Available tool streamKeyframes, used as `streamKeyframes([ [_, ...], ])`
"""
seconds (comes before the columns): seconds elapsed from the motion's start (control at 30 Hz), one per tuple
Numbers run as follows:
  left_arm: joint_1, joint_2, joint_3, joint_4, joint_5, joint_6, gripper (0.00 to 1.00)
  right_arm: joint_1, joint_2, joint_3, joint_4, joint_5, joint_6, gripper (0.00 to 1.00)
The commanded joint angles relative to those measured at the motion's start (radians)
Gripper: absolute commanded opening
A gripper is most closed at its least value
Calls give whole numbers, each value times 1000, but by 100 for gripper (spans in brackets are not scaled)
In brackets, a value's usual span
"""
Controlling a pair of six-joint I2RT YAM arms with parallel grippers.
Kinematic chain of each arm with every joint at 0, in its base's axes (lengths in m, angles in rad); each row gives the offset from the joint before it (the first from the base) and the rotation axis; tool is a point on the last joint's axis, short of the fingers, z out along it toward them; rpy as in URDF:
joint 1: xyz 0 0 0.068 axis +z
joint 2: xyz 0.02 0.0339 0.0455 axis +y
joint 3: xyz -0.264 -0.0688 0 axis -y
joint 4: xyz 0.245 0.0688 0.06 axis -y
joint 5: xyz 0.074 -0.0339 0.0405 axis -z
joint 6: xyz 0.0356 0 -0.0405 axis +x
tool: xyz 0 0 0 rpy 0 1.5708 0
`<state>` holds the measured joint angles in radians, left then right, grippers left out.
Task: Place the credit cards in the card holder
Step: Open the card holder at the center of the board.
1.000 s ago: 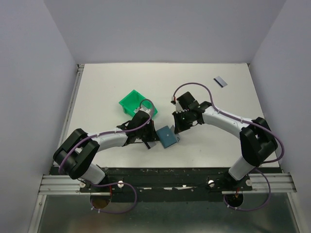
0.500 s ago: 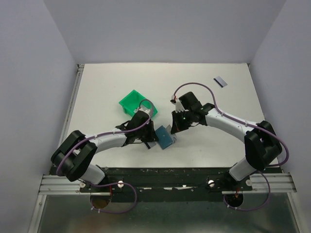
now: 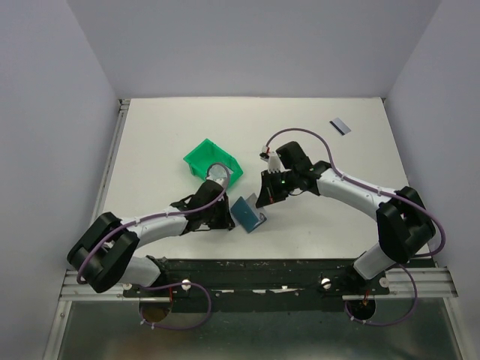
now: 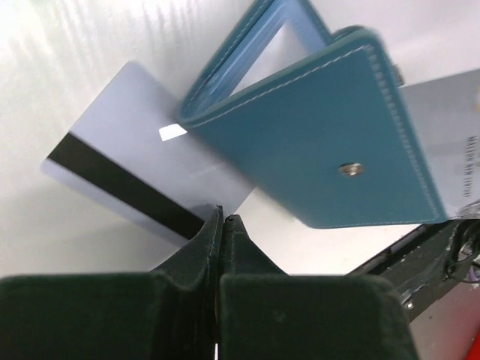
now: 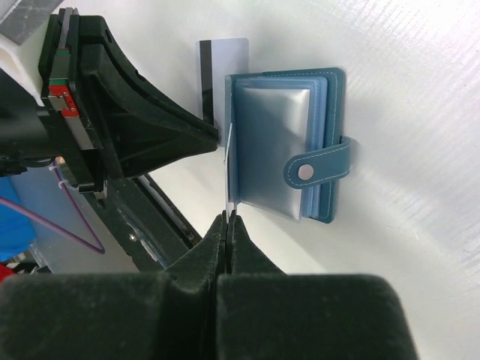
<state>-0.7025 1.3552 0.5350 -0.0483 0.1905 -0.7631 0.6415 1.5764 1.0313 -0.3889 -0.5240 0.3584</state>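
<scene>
The blue card holder (image 3: pixel 247 213) stands open and tipped up between my two grippers; its cover with the stud (image 4: pixel 350 169) fills the left wrist view. My left gripper (image 4: pixel 223 217) is shut just above the corner of a silvery credit card with a dark stripe (image 4: pixel 127 161), which lies partly under the holder. My right gripper (image 5: pixel 227 219) is shut on a second credit card (image 5: pixel 228 169), seen edge-on against the holder's clear pockets (image 5: pixel 270 142). That card's printed face (image 4: pixel 450 127) shows behind the cover. A third card (image 3: pixel 340 127) lies far back right.
A green bin (image 3: pixel 212 161) stands just behind my left gripper (image 3: pixel 229 219). My right gripper (image 3: pixel 264 201) is close to the left one, with the holder between them. The left arm's fingers (image 5: pixel 150 135) fill the left of the right wrist view. Walls enclose the white table (image 3: pixel 165 135).
The card holder has slid left and tipped up onto its edge. My right gripper followed it left with its card. The left arm swung lower, its jaws staying shut over the striped card.
</scene>
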Motion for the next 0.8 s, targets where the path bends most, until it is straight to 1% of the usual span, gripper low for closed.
streamKeyframes([
  [0.0,-5,-47,-39,-36,-56,-4,0,7,-32,-13,25,-48,13,0],
  [0.13,-3,-15,-32,-15,-60,-2,0,7,-29,-17,35,-64,19,0],
  [0.3,-5,48,29,2,-51,14,0,9,-35,-28,35,-71,20,0],
  [0.5,-5,153,117,-19,-34,45,0,7,-58,-42,36,-73,20,0],
  [0.63,-5,163,157,-39,-30,76,0,7,-72,-53,41,-79,24,0],
  [0.77,-5,192,221,-58,9,108,0,7,-76,-56,47,-85,27,0],
])
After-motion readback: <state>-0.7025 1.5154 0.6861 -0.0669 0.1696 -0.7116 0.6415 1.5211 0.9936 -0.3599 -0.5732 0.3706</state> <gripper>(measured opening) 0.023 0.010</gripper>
